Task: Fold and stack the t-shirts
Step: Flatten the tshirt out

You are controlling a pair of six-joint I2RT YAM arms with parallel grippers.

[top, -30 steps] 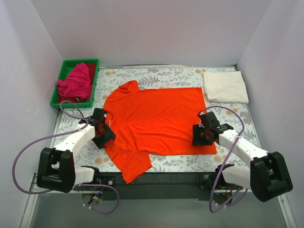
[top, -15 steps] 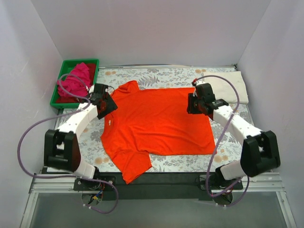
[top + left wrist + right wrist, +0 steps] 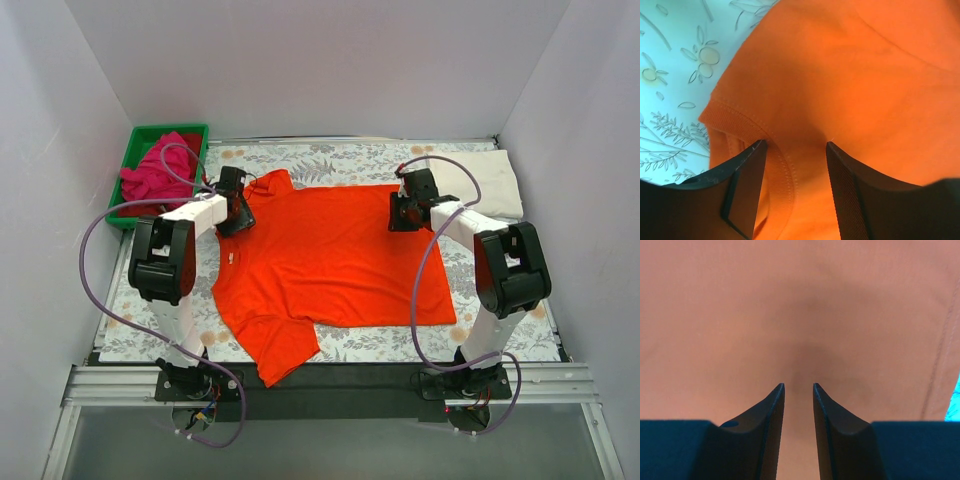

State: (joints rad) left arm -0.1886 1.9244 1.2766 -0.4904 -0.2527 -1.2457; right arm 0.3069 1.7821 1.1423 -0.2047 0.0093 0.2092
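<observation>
Overhead view of a two-arm robot at a table covered by a grey floral cloth (image 3: 340, 160), with a bright orange-red t-shirt (image 3: 335, 260) spread flat in the middle, lying sideways with its neck to the left and its hem to the right. A cream-white t-shirt (image 3: 480, 182) sits folded at the far right corner, and a magenta-pink t-shirt (image 3: 160, 170) is bundled in a green tray (image 3: 140, 215) at the far left. Both arms reach well forward from their bases at the near edge, with the upper links standing steeply and the forearms angled inward and down to the shirt's far side. The left gripper (image 3: 240, 210) is at the neck end; its wrist camera shows the jaws released and set wide, straddling the ribbed collar (image 3: 782, 170) without clamping it. The right gripper (image 3: 400, 212) is low over the far right part of the shirt, just inside the hem seam (image 3: 940, 350). Its jaws are drawn almost together with a slim gap, and no fold of cloth is visibly caught between them. The step in hand looks like taking hold along the far edge to begin a fold toward the near side. To do it well, each gripper should press down enough to gather both layers, close firmly, and grip at matching depth. The arms should then lift together, keeping the edge taut between them so the fold line lands straight
</observation>
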